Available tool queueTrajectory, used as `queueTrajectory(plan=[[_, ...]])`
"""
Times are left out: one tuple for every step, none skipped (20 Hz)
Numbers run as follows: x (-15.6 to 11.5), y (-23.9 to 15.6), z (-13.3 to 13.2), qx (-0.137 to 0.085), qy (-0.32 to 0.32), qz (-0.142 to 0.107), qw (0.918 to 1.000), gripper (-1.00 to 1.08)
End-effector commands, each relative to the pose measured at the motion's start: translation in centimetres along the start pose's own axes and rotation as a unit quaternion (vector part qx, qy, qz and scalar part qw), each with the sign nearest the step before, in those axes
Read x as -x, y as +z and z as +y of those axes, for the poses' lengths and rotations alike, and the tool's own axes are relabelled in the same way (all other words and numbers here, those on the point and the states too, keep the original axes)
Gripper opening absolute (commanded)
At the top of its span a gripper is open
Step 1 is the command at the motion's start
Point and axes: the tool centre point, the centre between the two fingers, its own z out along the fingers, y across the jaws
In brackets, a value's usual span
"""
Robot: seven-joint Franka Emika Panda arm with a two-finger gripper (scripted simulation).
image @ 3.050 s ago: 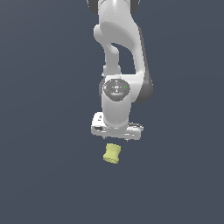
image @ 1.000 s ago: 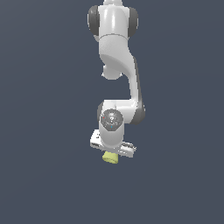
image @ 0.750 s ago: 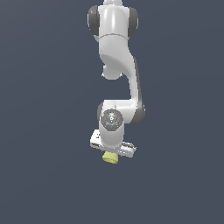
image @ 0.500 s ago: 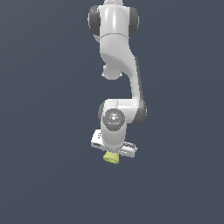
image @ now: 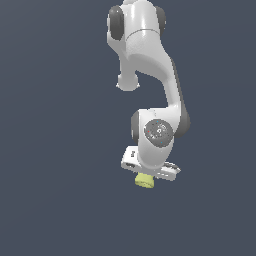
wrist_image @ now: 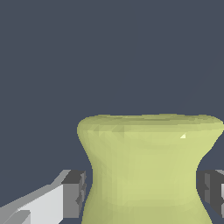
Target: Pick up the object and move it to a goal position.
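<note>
Over in the exterior view: white Panda arm [image: 150,75] folded down from above, wrist joint low, white gripper [image: 146,176] slanted, its end toward the exterior view's left sitting a touch higher. Poking out just beneath the gripper body, the pale yellow-green spool [image: 144,181], only its lower flared end visible, the rest hidden behind the hand. All around, plain dark blue-grey backdrop [image: 50,150]; no telling from here whether the spool rests on a surface or hangs free.

Onto the wrist view, left to right: one grey fingertip pad [wrist_image: 72,194] on its white finger, sitting close against the pinched waist. Then the spool [wrist_image: 148,170] filling the middle, squarely between the two pads, flared far end spreading wider than the waist, a small bright glint near its rim. Then the second grey pad [wrist_image: 211,192] at the far side, just beside the waist. Jaws drawn in around the waist of the spool, one pad each side; firm contact or not — cannot tell from these renders. Gripper [wrist_image: 142,194] centred on the narrowest part.
</note>
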Motion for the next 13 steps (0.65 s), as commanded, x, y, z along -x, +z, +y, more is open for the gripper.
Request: queueTrajectory(plan=[[0.1,-0.9,-1.8,0.000,0.000,0.000,1.0000,-1.00],[0.1,-1.2,-2.3,0.000,0.000,0.000,1.0000,-1.00],[0.1,-1.4,-2.8,0.000,0.000,0.000,1.0000,-1.00],[0.1,-1.6,-3.1,0.000,0.000,0.000,1.0000,-1.00],[0.1,-1.7,-3.4,0.000,0.000,0.000,1.0000,-1.00],[0.1,-1.8,-3.7,0.000,0.000,0.000,1.0000,-1.00],[0.1,-1.9,-3.8,0.000,0.000,0.000,1.0000,-1.00],[0.1,-1.9,-3.9,0.000,0.000,0.000,1.0000,-1.00],[0.1,-2.0,-4.0,0.000,0.000,0.000,1.0000,-1.00],[0.0,-1.9,-3.9,0.000,0.000,0.000,1.0000,-1.00],[0.0,-1.9,-3.9,0.000,0.000,0.000,1.0000,-1.00],[0.0,-1.8,-3.8,0.000,0.000,0.000,1.0000,-1.00],[0.0,-1.8,-3.7,0.000,0.000,0.000,1.0000,-1.00]])
